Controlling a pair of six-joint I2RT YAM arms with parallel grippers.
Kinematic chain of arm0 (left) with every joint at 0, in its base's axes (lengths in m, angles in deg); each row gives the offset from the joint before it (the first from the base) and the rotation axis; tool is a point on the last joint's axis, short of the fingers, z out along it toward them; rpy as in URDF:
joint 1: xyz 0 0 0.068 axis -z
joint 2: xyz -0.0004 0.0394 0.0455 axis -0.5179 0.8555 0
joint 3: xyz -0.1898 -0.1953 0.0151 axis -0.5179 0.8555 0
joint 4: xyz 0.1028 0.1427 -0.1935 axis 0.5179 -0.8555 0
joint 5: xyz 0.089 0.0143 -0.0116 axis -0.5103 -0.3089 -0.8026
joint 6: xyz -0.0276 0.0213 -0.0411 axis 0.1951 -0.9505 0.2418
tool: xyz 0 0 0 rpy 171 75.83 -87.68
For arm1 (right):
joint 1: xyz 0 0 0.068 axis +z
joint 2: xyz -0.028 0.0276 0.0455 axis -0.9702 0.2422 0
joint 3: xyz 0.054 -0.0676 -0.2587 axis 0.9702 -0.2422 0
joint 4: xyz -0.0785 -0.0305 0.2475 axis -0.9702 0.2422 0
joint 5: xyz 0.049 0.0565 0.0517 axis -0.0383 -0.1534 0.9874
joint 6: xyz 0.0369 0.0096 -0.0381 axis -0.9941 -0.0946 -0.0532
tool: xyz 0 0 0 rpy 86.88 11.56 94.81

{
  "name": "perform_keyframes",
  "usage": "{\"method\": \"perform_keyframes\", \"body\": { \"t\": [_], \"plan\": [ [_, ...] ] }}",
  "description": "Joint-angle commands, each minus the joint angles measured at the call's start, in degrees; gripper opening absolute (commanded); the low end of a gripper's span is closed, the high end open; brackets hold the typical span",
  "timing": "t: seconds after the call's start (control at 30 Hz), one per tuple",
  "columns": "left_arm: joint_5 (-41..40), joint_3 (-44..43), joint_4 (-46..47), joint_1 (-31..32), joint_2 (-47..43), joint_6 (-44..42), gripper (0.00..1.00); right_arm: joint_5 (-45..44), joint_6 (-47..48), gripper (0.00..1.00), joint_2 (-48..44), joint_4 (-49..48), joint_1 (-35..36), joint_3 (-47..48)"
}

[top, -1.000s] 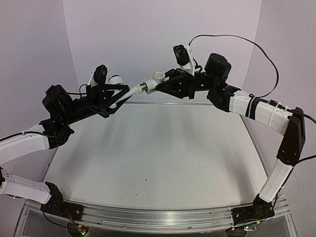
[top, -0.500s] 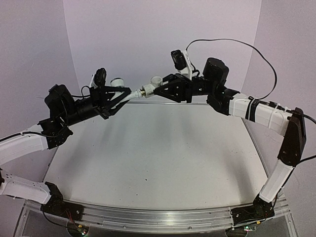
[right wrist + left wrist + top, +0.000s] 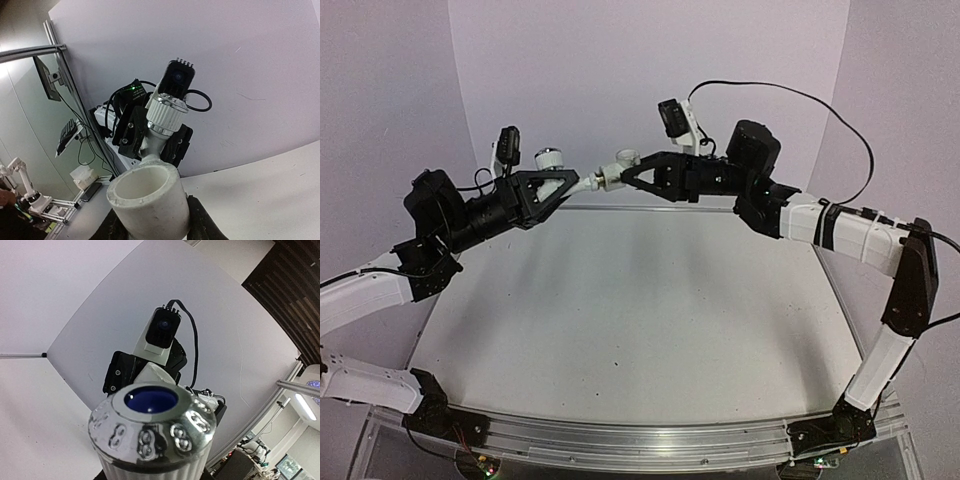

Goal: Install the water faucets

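Two faucet halves meeting in the air above the far edge of the desk (image 3: 620, 320).
My left fingers (image 3: 558, 188) are closed tight on the left faucet (image 3: 551, 160), chrome cap up with a blue centre. Its spout reaches right and touches the metal end of the right faucet (image 3: 623, 160). My right fingers (image 3: 635, 178) clamp that one from both sides, open socket facing up. The meeting point hangs a little left of the far edge's middle.
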Motion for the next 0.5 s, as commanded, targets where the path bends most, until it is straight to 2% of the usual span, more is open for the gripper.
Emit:
{"method": "perform_keyframes", "body": {
  "t": [0.0, 0.1, 0.13, 0.27, 0.33, 0.37, 0.47],
  "plan": [
    [2.35, -2.85, -3.35, 0.85, 1.67, -12.51, 0.0, -4.42, -9.67, 0.0, 1.28, -6.12, 2.89, 1.19],
    [5.24, -3.77, -4.02, 0.85, 3.06, -23.91, 0.0, -5.24, -16.12, 0.0, 2.25, -6.22, 2.91, 1.44],
    [5.64, -3.8, -4.09, 0.85, 3.22, -25.06, 0.0, -5.17, -16.97, 0.0, 2.35, -6.21, 3.01, 1.55],
    [9.26, -5.58, -7.18, 0.85, 4.55, -42.09, 0.0, -3.93, -23.54, 0.0, 2.93, -5.78, 2.92, 1.77],
    [10.26, -5.52, -7.87, 0.86, 4.79, -47.19, 0.0, -3.87, -26.37, 0.0, 3.05, -5.72, 2.89, 1.43],
    [11.52, -4.98, -7.9, 0.85, 4.85, -56.66, 0.0, -3.95, -30.03, 0.0, 3.12, -5.8, 2.94, 1.24],
    [11.17, -5.62, -8.02, 0.93, 6.03, -68.6, 0.0, -4.99, -35.71, 0.0, 2.98, -5.6, 2.95, 0.92]
  ]
}}
